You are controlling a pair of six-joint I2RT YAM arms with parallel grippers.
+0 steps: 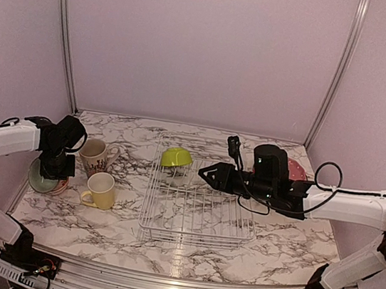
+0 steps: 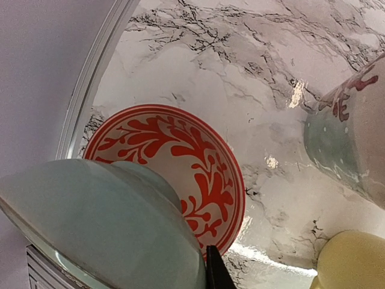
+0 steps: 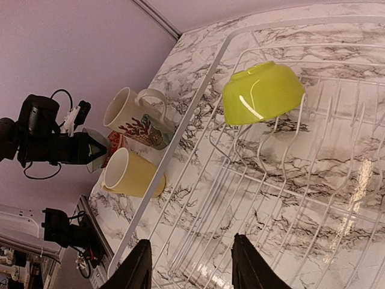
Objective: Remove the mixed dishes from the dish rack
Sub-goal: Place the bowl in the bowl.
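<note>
Crockery lies mostly outside the rack [image 1: 197, 220], which stands in the middle of the table [image 1: 293, 252]. A lime bowl [image 1: 177, 158] is in it, tipped mouth-down against the wire prongs near the far left corner. The right pincer [image 1: 208, 175] hovers over the rack just right of that bowl, apart from it. In the right wrist view its fingers [image 3: 137, 268] stand spread, with only wire grid showing between them.

Left of the rack, a cream mug [image 1: 95, 156] with a red pattern stands upright on the table. A yellow mug [image 1: 101, 191] stands just in front of it, nearer the arms.

At the table's left edge the left pincer [image 1: 53, 166] is pressed together on the rim of a pale-green bowl [image 1: 39, 179], pinching it. One finger [image 2: 216, 274] shows beside the bowl's wall in the left wrist view. That bowl hangs tilted over a red-patterned bowl [image 2: 180, 156] lying on the table; whether the two touch cannot be told.

A red dish [image 1: 296, 168] shows partly behind the right arm, right of the rack.
</note>
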